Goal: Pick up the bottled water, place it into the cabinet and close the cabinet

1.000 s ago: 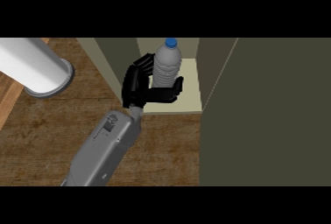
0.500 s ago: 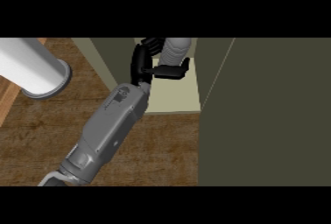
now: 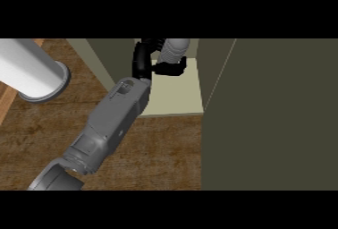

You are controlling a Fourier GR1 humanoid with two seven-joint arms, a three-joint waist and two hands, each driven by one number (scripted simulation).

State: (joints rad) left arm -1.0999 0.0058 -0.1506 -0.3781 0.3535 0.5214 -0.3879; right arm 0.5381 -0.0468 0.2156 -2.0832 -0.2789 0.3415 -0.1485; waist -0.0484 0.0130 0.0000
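The bottled water (image 3: 175,47) shows as a grey-white body at the top of the head view, upright over the cabinet's pale shelf (image 3: 178,96); its cap is cut off by the view's upper edge. My left hand (image 3: 142,57) is shut on the bottle, black fingers curled round its lower part. The grey forearm (image 3: 116,116) runs up from the lower left into the cabinet opening. The cabinet door (image 3: 271,116), a dark olive panel, stands open on the right. My right hand does not show.
A big white cylinder (image 3: 30,67) lies on the wooden counter (image 3: 165,147) at the left, close to the forearm. The cabinet's left wall (image 3: 99,56) borders the opening beside the hand.
The hand has carried the bottle farther up the view and deeper over the cabinet shelf. The blue cap, seen one second ago, has passed out of the view's top.
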